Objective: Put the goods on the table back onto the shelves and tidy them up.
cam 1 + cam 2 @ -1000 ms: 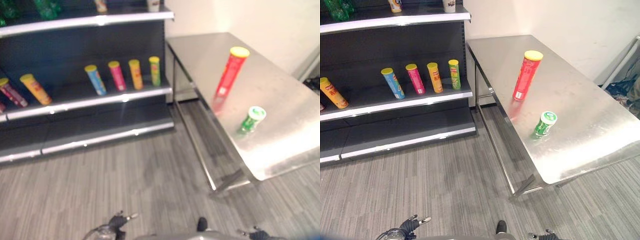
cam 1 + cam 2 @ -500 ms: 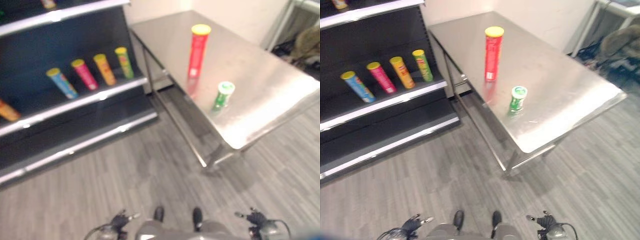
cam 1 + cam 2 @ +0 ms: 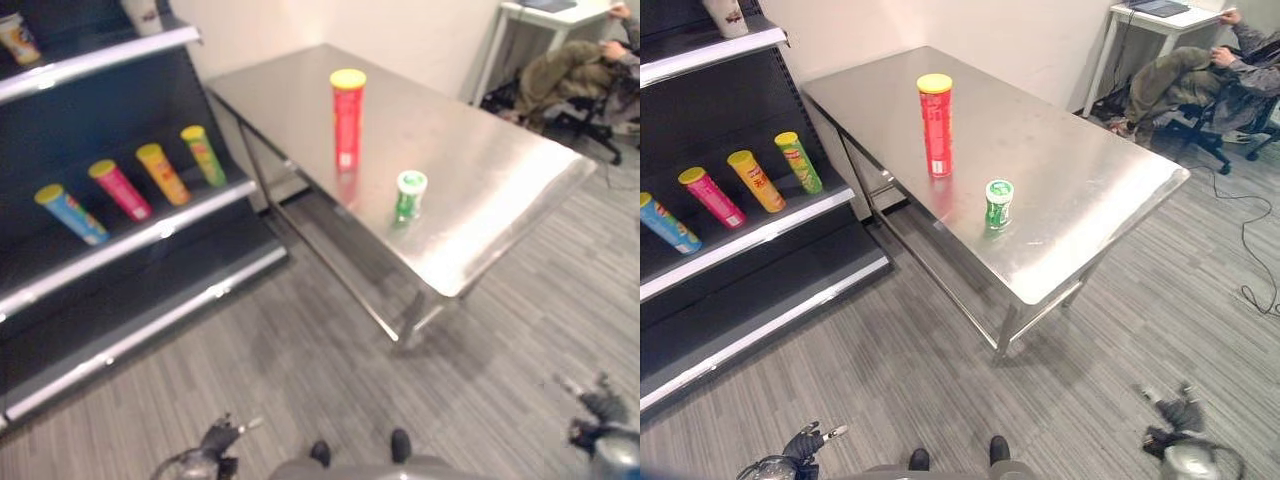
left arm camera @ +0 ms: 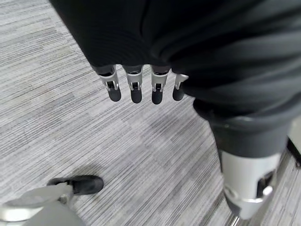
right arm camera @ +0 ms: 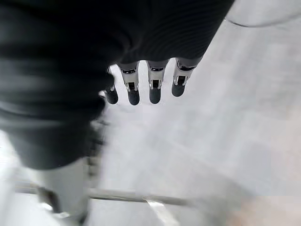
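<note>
Right eye view: red can (image 3: 935, 124) and green can (image 3: 998, 203) stand mid-frame on the table (image 3: 1110, 170), untouched. Left hand (image 4: 136, 84) and right hand (image 5: 141, 84) hang low, fingers relaxed and empty. Looks like the approach step; next, reach for a can.

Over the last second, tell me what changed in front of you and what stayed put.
The right hand moved up, and the view changed: the head camera swung right, bringing the far end of the table and a seated person into sight. Nothing was taken hold of or let go. The red can and green can stand where they were; left hand and right hand hang low, fingers straight, empty.
</note>
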Tool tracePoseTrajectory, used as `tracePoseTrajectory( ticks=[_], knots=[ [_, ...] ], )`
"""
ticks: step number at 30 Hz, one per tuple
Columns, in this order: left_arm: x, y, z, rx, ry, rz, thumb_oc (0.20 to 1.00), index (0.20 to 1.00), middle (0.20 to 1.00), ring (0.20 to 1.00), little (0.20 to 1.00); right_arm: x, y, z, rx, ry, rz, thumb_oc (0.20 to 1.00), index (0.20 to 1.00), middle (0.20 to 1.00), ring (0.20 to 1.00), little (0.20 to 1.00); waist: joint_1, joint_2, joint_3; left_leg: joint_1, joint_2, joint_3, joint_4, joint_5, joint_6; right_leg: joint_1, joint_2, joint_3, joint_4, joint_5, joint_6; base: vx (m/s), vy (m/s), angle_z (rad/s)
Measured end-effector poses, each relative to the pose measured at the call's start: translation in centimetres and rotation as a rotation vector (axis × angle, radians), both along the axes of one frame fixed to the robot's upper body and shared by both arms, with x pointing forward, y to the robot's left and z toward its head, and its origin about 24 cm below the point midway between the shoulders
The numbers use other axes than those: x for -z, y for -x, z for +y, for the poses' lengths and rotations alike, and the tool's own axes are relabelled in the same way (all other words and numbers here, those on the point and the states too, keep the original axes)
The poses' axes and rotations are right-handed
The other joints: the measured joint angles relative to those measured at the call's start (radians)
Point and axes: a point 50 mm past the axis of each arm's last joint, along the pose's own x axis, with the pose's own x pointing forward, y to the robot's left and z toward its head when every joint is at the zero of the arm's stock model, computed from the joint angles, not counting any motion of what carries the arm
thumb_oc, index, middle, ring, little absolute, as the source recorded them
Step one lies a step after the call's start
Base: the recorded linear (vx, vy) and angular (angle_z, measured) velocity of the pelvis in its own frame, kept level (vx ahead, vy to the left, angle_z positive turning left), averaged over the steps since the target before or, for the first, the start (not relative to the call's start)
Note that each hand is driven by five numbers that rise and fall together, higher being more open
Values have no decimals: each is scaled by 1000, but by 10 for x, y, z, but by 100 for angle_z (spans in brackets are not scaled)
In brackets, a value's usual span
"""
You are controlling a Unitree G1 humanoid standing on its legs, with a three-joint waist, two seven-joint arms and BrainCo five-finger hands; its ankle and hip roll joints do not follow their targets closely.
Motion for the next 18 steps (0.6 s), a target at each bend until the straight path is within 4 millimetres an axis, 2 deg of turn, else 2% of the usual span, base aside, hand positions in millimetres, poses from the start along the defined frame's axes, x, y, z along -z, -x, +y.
tracePoseTrajectory(
  ticks=[1,4,7,8,9,12,14,15,18],
  knots=[
    [1,4,0,0,9,16,1000,1000,1000,1000,1000,-27,-12,-6,-55,73,-65,1000,1000,1000,1000,1000,1,-7,-6,1,0,0,0,0,0,1,0,-1,0,0,1,0,0,0],
    [3,13,-1,6,29,38,1000,1000,1000,1000,1000,-81,-40,-6,-189,206,-198,1000,1000,1000,1000,1000,11,-31,-23,-2,1,-4,0,-3,-8,3,0,-8,-1,-9,8,18,12,7],
    [5,21,-1,5,36,61,1000,1000,1000,1000,1000,-123,-62,7,-316,298,-326,1000,1000,1000,1000,1000,22,-43,-36,-4,0,-7,0,0,-11,2,-1,-11,-1,-11,12,-12,6,4],
    [5,26,-1,1,36,72,1000,1000,1000,1000,1000,-127,-65,10,-333,305,-343,1000,1000,1000,1000,1000,31,-42,-37,-4,0,-9,0,0,-11,3,-1,-14,-1,-12,10,5,3,3],
    [6,27,-1,6,37,81,1000,1000,1000,1000,1000,-137,-75,22,-399,330,-376,1000,1000,1000,1000,1000,36,-42,-44,-4,-2,-9,0,0,-11,3,-3,-14,-1,-12,11,-21,-6,6],
    [7,35,-3,4,39,97,1000,1000,1000,1000,1000,-141,-101,44,-522,356,-348,1000,1000,1000,1000,1000,54,-32,-49,-6,-8,-29,0,2,-12,6,-9,-27,-1,-9,16,-46,-16,15],
    [7,33,-3,5,37,91,1000,1000,1000,1000,1000,-133,-113,56,-606,398,-270,1000,1000,1000,1000,1000,87,-25,-51,-15,-9,-43,0,8,-9,8,-12,-48,-1,-11,15,-43,-34,29],
    [8,38,-3,8,36,107,1000,1000,1000,1000,1000,-128,-129,65,-647,415,-225,1000,1000,1000,1000,1000,86,-22,-53,-21,-9,-56,1,14,-12,5,-11,-55,-1,-8,13,-30,-30,20],
    [8,36,-6,33,38,108,1000,1000,1000,1000,1000,-111,-138,67,-660,422,-115,1000,1000,1000,1000,1000,112,-19,-53,-21,-8,-70,2,18,-14,10,-11,-76,-1,-9,8,-17,-22,23]
  ],
)
